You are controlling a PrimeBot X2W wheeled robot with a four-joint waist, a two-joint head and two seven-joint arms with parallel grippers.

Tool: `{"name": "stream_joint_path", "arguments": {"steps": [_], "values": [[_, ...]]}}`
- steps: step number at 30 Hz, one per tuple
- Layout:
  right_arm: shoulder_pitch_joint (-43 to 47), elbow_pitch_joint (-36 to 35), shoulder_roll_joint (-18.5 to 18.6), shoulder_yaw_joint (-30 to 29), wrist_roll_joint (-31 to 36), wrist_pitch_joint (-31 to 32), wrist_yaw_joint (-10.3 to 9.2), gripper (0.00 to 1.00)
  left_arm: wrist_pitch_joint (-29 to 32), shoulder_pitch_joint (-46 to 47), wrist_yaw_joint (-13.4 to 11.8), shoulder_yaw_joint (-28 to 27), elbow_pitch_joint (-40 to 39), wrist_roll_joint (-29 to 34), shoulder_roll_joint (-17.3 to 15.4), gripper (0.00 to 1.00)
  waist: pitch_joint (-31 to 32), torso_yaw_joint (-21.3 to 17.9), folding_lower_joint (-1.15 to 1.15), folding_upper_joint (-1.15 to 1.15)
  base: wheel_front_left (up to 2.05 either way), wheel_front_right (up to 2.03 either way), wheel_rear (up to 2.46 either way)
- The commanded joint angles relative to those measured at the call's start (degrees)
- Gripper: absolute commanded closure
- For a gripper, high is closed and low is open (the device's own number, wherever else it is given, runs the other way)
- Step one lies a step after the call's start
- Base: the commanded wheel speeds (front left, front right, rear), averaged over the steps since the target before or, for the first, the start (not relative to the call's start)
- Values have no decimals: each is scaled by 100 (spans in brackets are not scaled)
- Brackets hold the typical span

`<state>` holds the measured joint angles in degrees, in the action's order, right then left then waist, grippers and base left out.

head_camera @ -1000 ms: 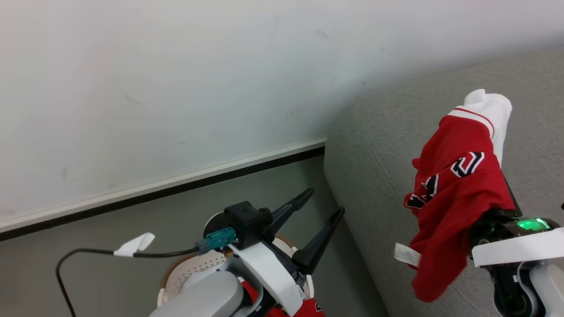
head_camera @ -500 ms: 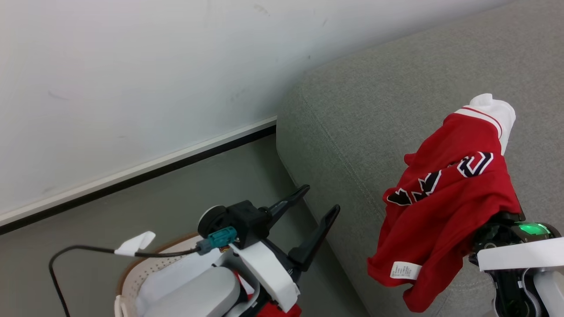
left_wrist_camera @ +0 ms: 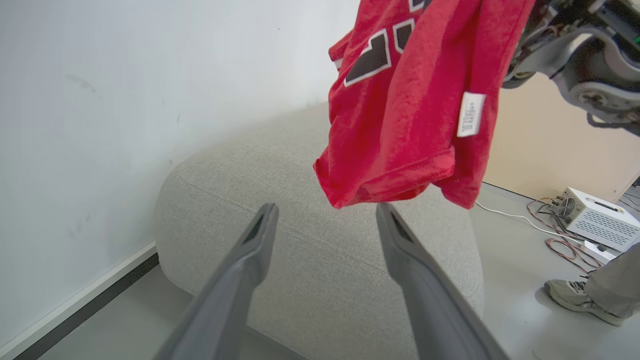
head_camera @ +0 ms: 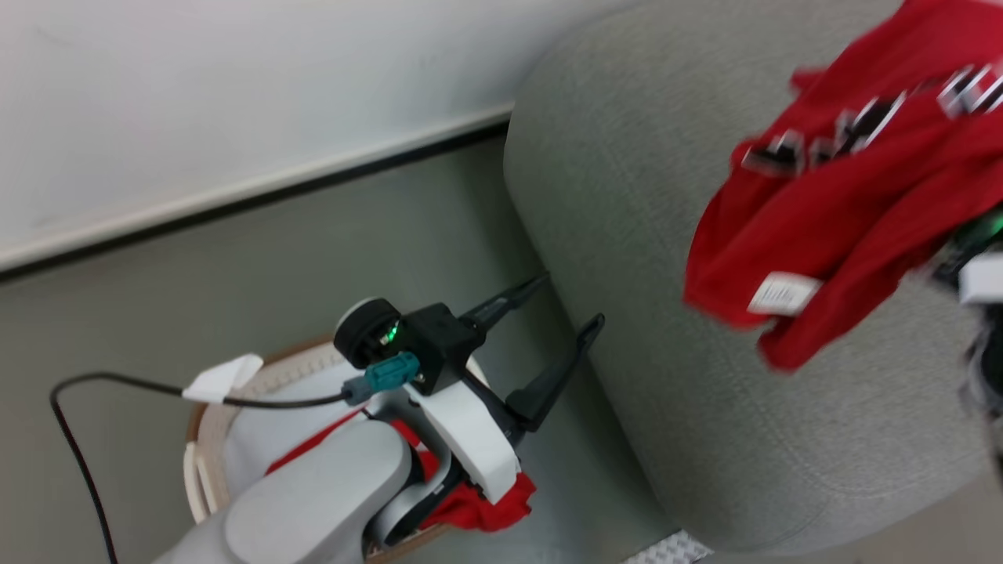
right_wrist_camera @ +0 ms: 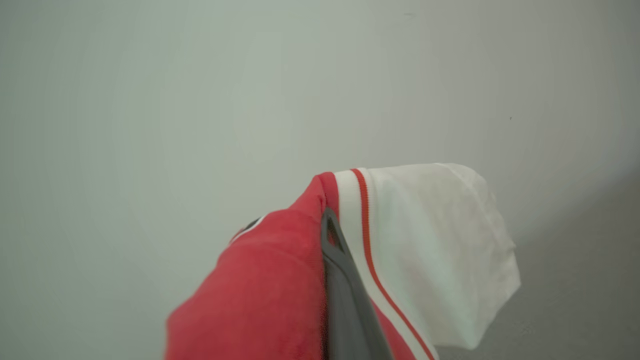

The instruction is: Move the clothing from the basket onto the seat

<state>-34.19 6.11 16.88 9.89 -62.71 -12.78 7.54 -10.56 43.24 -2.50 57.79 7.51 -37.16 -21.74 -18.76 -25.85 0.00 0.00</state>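
One red jersey (head_camera: 846, 180) hung above the grey seat (head_camera: 627, 235), pinched in the right hand (right_wrist_camera: 327, 225); more red clothing (head_camera: 470, 509) lay in the basket (head_camera: 200, 439) beneath the spread, empty left hand (head_camera: 570, 301). Released this near the rounded edge, its dangling hem could drag it floorward. Left wrist view added a person's shoe (left_wrist_camera: 570, 295) and a cabled white box (left_wrist_camera: 597, 225) beyond the seat; right wrist view, the jersey's white sleeve (right_wrist_camera: 440, 240).

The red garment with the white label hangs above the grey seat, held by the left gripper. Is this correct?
Not the left gripper: the right gripper holds it, as the right wrist view shows, its finger amid the fabric. The left gripper stands open and empty. The red garment does hang above the grey seat.
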Motion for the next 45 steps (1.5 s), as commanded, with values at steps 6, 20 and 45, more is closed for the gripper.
{"name": "stream_joint_path", "arguments": {"steps": [6,20,45], "values": [[-1364,603,599,-673,-70,200,-10,100,193,379,11,-29,-263,195,-234,0,-1179,641,0,0,0,0,0],[-2824,3069,1479,-1478,1103,329,-10,100,190,725,-27,-143,-491,311,-372,0,-2198,1419,0,0,0,0,0],[-2247,4578,1236,274,1819,2842,-11,0,-187,178,-83,-146,131,-95,-171,0,-1192,1266,0,0,0,0,0]]}}
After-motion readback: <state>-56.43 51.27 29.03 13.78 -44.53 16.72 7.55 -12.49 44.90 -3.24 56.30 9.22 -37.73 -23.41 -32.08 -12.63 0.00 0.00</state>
